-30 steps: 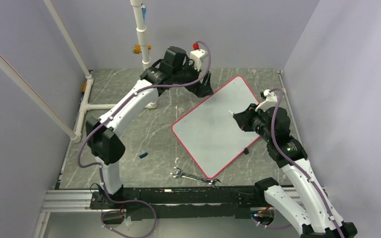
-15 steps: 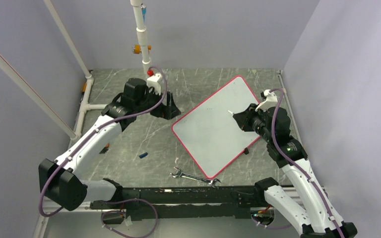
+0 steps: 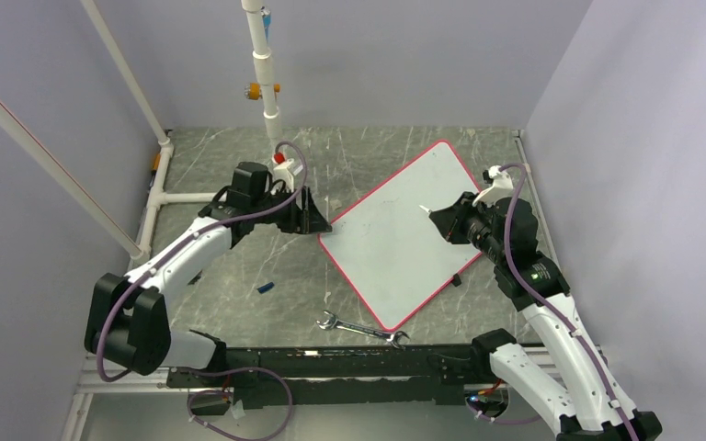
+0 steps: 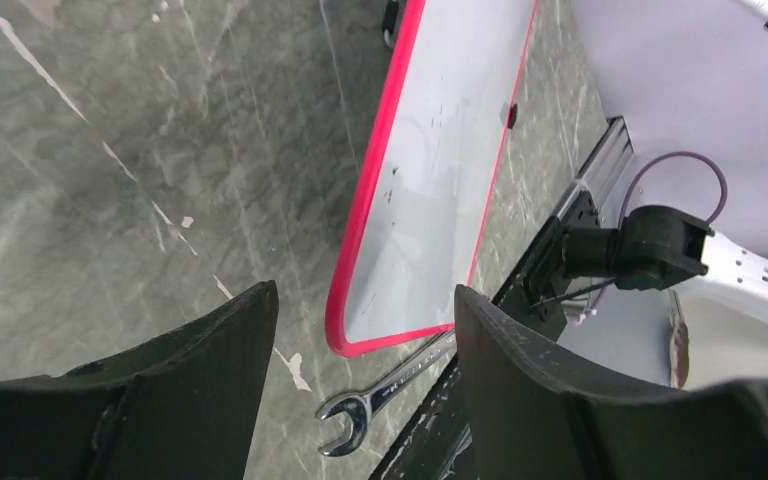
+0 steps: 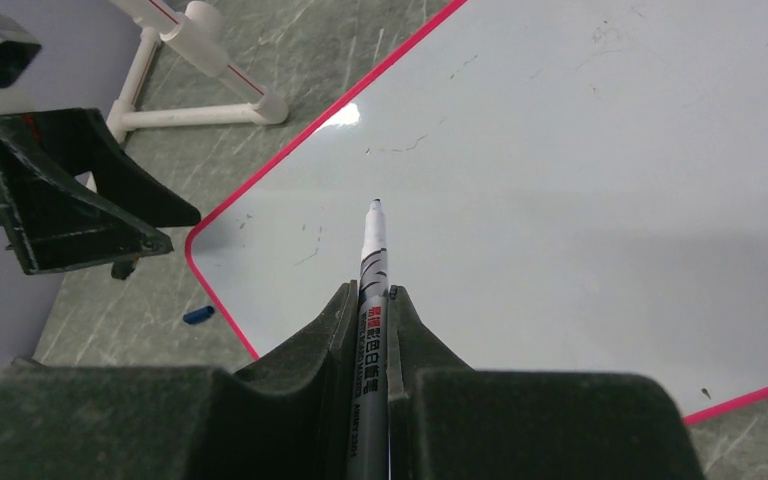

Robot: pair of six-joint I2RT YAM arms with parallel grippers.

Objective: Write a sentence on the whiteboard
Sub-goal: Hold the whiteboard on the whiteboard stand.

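So the left arm has just swung back off the far corner of the board and dropped low. The left gripper (image 3: 311, 216) now sits just beside the board's left corner, jaws apart with nothing between them. My guess is it's lining up to pin or steady that corner, which makes sense before any writing starts. The little blue cap (image 3: 264, 288) lies on the table nearer the bases, and the wrench (image 3: 363, 329) sits just off the board's near corner, not in anyone's way. The board (image 3: 386, 248) itself lies flat on the table right of centre, turned diagonally, red rim all round. It looks basically blank: a few faint specks and scuffs, a bit of glare near the left corner, and no sentence on it yet, not a single blue stroke. Over on the right nothing has moved. The right gripper (image 3: 449, 220) is still clamped tight on the marker (image 5: 372, 290), tip uncapped and aimed at the middle of the board. I can't tell if it's touching.
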